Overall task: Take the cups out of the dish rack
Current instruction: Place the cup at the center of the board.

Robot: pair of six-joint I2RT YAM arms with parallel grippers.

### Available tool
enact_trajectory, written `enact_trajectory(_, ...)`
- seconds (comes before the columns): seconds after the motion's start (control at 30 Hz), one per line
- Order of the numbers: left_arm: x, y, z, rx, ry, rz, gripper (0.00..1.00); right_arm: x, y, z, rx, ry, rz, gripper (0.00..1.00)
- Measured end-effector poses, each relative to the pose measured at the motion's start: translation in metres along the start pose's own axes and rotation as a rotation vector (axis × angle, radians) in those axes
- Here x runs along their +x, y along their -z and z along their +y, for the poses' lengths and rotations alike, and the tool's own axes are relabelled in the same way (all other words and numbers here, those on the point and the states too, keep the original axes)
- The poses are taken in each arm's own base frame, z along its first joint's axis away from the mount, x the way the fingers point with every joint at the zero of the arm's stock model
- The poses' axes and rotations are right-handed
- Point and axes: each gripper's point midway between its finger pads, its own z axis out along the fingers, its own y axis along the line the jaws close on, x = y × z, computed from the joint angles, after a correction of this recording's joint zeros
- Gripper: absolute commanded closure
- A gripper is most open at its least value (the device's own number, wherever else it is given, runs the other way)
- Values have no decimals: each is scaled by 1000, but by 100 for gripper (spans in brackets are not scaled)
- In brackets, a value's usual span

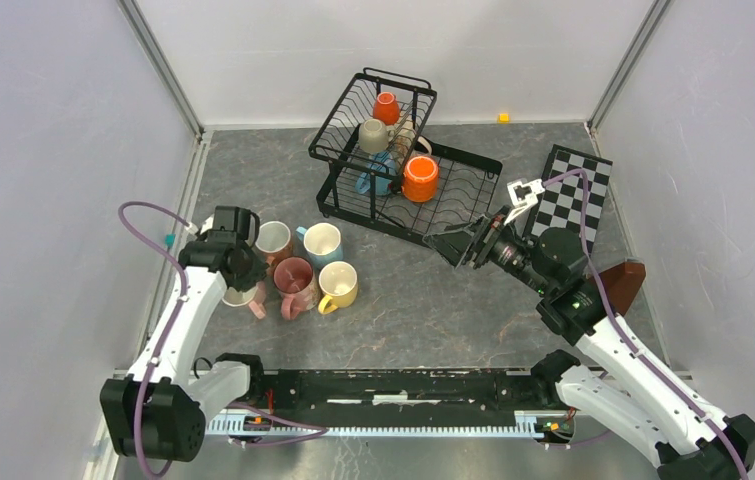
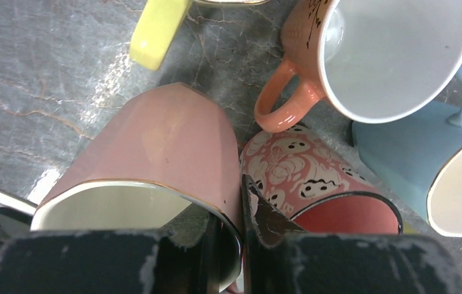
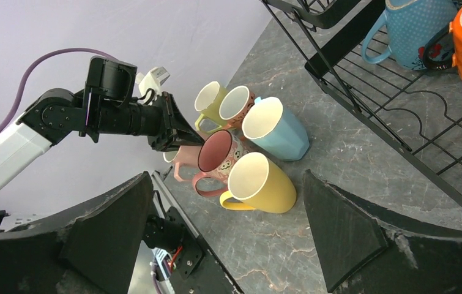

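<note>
Pinches the rim wall of a pale pink mug (image 2: 155, 141) with the left gripper (image 2: 231, 239), one finger inside the mouth and one outside, jaws nearly together on the ceramic. Works at centre left of the top view, in a tight cluster on the grey marbled table (image 1: 423, 320): a peach mug (image 1: 273, 240) with a white interior, a light blue mug (image 1: 322, 243), a pink patterned mug (image 1: 294, 275) and a yellow mug (image 1: 338, 285), mouths up. Holds the right gripper (image 1: 450, 246) with jaws wide apart and empty, just right of centre, beside the near edge of the rack's lower tray. Shows the black wire dish rack (image 1: 345, 128) at upper centre, two-tiered, a raised basket over a slotted tray. Counts five cups in it: a small orange cup (image 1: 385, 107) and a beige cup (image 1: 373, 135) in the upper basket, a larger orange cup (image 1: 420, 178) on the lower tray, a dotted blue mug (image 1: 371, 182) under the basket, a patterned beige mug to the right of the beige cup. Places a black-and-white checkered board (image 1: 593, 200) at the right.
</note>
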Motion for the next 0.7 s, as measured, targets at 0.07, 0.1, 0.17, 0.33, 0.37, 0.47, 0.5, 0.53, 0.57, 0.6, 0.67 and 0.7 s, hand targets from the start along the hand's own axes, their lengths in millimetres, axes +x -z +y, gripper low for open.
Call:
enact_trajectory(0.07,1,-6,-2,7,4,-1,98,1,0,-1,4,2,4,2)
enact_trajectory(0.1,2,-9,-2,9,6,-1,98,1,0,-1,5,4,5,2)
enact_trajectory(0.17,4,-15,-2,9,9,3,98,2,0,-2,5,6,7,2)
enact_trajectory(0.33,11,-31,1,2,15,11,98,2,0,-2,7,13,9,2)
enact_trajectory(0.37,10,-33,0,4,16,8,98,2,0,-2,7,14,9,2)
enact_trajectory(0.47,8,-35,-2,10,20,1,95,3,-1,-4,10,15,12,2)
enact_trajectory(0.5,8,-35,-2,11,21,0,93,3,-1,-4,11,16,14,2)
enact_trajectory(0.53,7,-36,-2,12,22,-2,90,4,-2,-5,12,16,16,2)
enact_trajectory(0.57,7,-36,-3,13,22,-3,88,4,-2,-5,14,15,17,2)
enact_trajectory(0.6,7,-36,-3,14,22,-4,85,5,-2,-6,16,15,19,2)
enact_trajectory(0.67,7,-36,-3,14,23,-5,82,6,-3,-7,18,13,23,2)
enact_trajectory(0.7,6,-36,-3,14,23,-5,81,6,-4,-8,19,13,25,2)
